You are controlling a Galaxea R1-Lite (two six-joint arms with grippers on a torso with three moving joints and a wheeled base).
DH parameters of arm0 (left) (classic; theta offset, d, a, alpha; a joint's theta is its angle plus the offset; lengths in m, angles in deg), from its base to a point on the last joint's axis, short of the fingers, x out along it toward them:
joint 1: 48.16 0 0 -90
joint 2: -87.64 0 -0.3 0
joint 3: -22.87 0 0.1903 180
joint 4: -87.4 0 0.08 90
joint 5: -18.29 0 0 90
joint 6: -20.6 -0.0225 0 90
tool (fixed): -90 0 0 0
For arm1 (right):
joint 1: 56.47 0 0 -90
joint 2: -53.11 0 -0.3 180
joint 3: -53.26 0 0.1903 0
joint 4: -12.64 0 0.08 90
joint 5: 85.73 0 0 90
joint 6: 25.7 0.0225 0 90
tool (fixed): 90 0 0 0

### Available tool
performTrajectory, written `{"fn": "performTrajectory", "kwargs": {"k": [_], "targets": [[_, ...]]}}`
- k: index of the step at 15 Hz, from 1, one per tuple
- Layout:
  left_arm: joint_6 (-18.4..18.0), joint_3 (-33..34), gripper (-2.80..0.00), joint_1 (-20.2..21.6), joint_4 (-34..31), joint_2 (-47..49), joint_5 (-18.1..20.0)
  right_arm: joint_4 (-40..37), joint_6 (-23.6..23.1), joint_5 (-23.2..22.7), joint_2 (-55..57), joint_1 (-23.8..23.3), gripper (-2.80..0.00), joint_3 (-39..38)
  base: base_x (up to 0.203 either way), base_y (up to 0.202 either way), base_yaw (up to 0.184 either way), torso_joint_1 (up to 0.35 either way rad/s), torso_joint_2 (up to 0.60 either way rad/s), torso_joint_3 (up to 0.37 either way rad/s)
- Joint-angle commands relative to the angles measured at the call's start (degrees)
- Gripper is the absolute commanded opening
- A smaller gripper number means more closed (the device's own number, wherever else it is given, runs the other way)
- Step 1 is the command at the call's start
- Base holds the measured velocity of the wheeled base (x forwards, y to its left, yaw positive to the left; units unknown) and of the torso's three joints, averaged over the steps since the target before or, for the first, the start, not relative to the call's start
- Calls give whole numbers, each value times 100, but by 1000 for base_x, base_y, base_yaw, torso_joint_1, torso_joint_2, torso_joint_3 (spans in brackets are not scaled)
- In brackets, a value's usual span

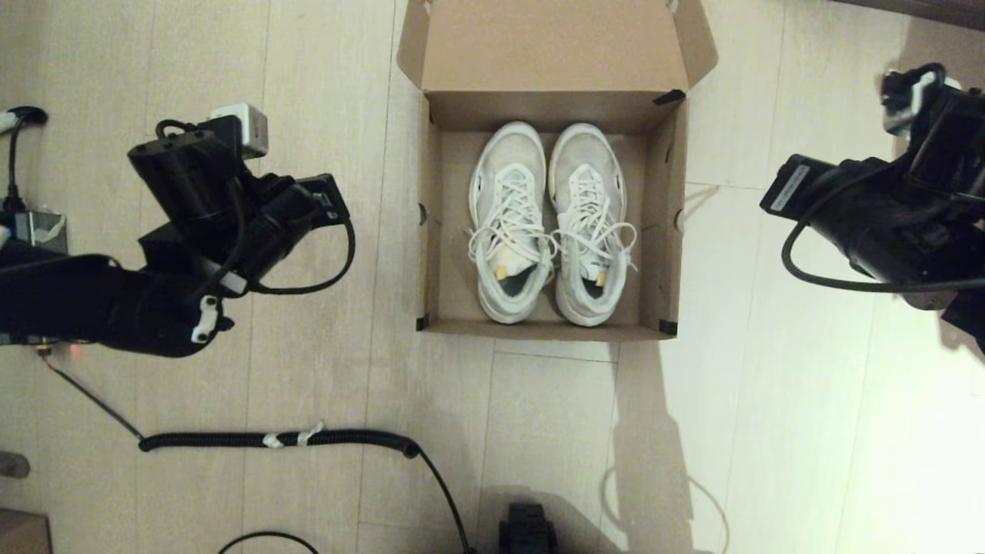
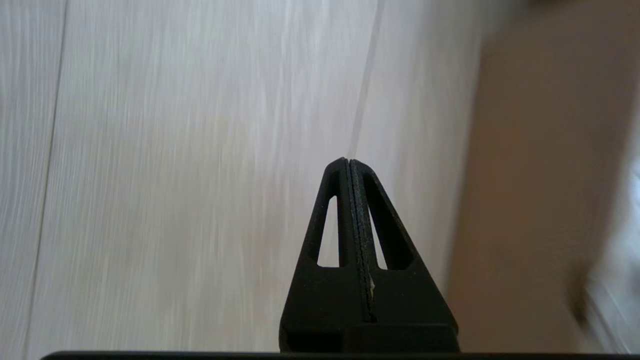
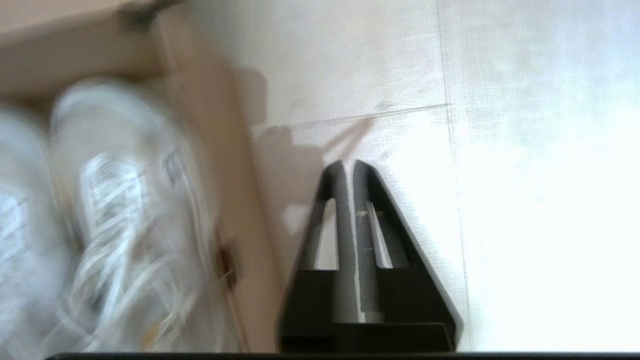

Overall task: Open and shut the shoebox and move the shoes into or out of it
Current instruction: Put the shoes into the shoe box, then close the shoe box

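Shoebox (image 1: 550, 223) on floor (image 1: 323, 369), lid open; shoes (image 1: 550, 223) side by side inside. Left hand (image 2: 348, 162) and right hand (image 3: 345, 165) fingers together, flanking box, empty. Next: keep fingers shut, move both hands toward the open lid.

Overhead head view; wrist views flanking the shoebox (image 1: 548, 231).

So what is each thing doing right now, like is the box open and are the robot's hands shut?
shoebox: open, lid folded back, standing on the floor.
shoes: both inside the shoebox, side by side, upright, toes toward the lid.
left gripper: shut, empty, over the floor to the left of the shoebox.
right gripper: shut, empty, over the floor to the right of the shoebox.
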Motion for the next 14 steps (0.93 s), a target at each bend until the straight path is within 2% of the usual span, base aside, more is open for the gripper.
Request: {"fn": "performTrajectory", "kwargs": {"k": [1,3,4,6,8,11,12,14], "targets": [[-71,-763,-280,33,373,926,-18,127,507,-86,361,-353,-280,177,0,0,0,0,0,0],[-182,-1368,-280,1,1141,1426,-22,558,1319,-215,955,-451,-280,456,0,0,0,0,0,0],[-135,-1618,-280,-16,1344,1586,1,810,1486,-270,1246,-479,-280,536,0,0,0,0,0,0],[321,-2244,-280,10,1441,1842,34,1297,1725,-371,1882,-574,-280,746,0,0,0,0,0,0],[860,-2628,-280,46,1143,1920,130,1445,2089,-435,2319,-850,-280,1307,0,0,0,0,0,0],[1361,-3200,-280,49,911,2181,892,1442,3048,-808,2911,-1336,-280,2405,0,0,0,0,0,0],[1607,-3476,-280,47,816,2301,982,1417,3492,-984,3061,-1465,-280,2688,0,0,0,0,0,0],[2124,-3791,-280,-50,606,2421,1041,1199,4182,-1457,3064,-1518,-280,2716,0,0,0,0,0,0]]}}
